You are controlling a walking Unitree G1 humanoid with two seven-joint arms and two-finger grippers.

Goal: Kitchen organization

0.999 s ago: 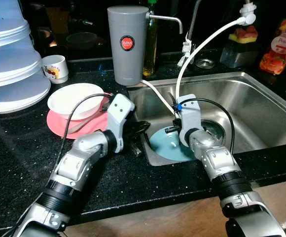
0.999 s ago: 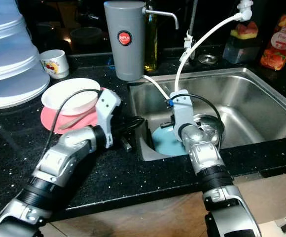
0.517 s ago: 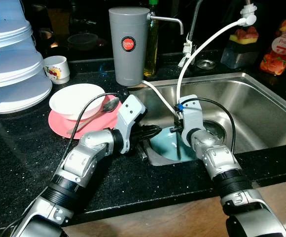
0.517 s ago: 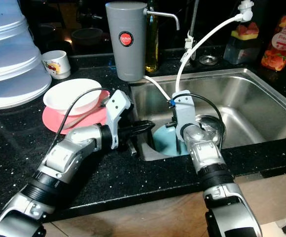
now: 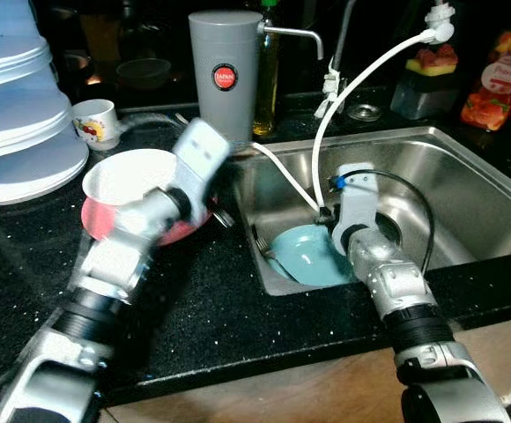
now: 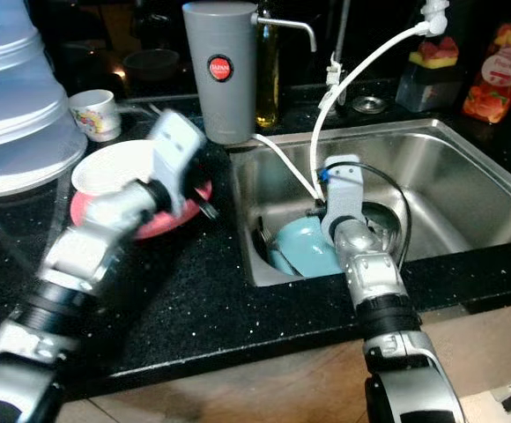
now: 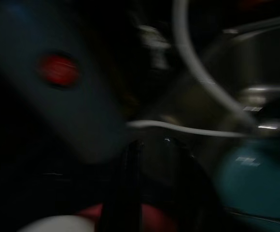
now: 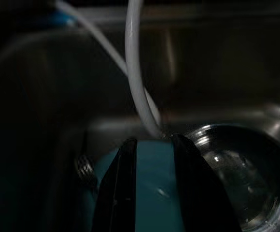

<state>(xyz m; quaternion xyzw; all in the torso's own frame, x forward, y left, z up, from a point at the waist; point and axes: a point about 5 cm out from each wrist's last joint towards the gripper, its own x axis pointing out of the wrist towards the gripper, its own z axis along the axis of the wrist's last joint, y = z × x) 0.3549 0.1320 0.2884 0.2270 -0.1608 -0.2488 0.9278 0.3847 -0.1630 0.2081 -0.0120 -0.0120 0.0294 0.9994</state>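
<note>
Swung back over the pink plate (image 5: pixel 178 231), left gripper (image 6: pixel 204 208) blurs, grip unreadable; right gripper (image 8: pixel 152 145) fingers are apart over the teal plate (image 5: pixel 304 256).

teal plate (image 5: pixel 307 257) | pink plate (image 6: pixel 154 224) | white bowl (image 5: pixel 125 176) | grey dispenser (image 5: pixel 224 75)

On the black counter (image 5: pixel 211 308), a white bowl (image 5: pixel 123 176) sits on a pink plate (image 5: pixel 97 220), with the blurred left arm (image 5: pixel 141 238) across them. In the steel sink (image 5: pixel 467 176), a teal plate (image 5: pixel 304 257) leans at the near left corner, the right gripper (image 5: pixel 326 218) at its upper edge. A grey dispenser (image 5: pixel 223 75) stands behind, white hoses (image 5: pixel 361 79) curving into the sink.
</note>
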